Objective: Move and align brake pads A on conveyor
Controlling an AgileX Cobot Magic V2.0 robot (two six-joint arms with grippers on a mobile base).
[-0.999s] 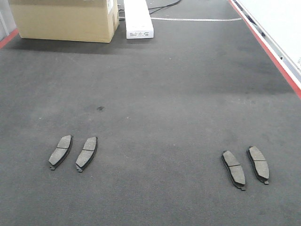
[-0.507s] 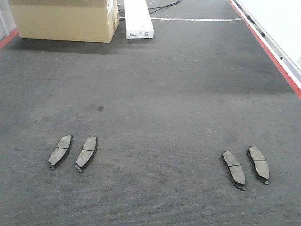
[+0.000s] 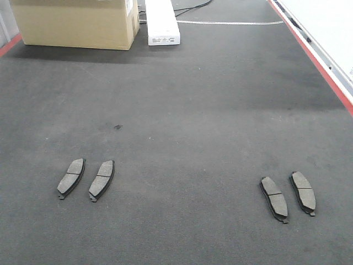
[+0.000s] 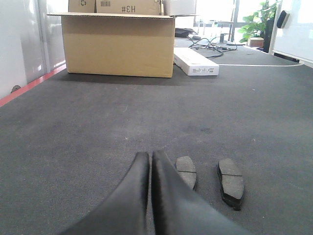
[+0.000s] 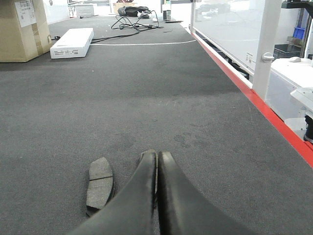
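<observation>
Currently four brake pads A lie flat on the conveyor [image 3: 182,99]: a left pair [image 3: 86,179] and a right pair [image 3: 288,193], well apart; none gripped. Left gripper [image 4: 150,161] has fingers pressed together, empty, well above the table near the left pair [image 4: 209,177]; right gripper [image 5: 157,160] likewise closed and empty, one pad [image 5: 100,184] visible below it (its partner hidden behind the fingers). Judgement: spread the fingers before descending; grasp across the narrow width; keep each pad flat when squaring it up.

A cardboard box [image 3: 74,23] beside a white carton [image 3: 162,22], daylight behind.
</observation>
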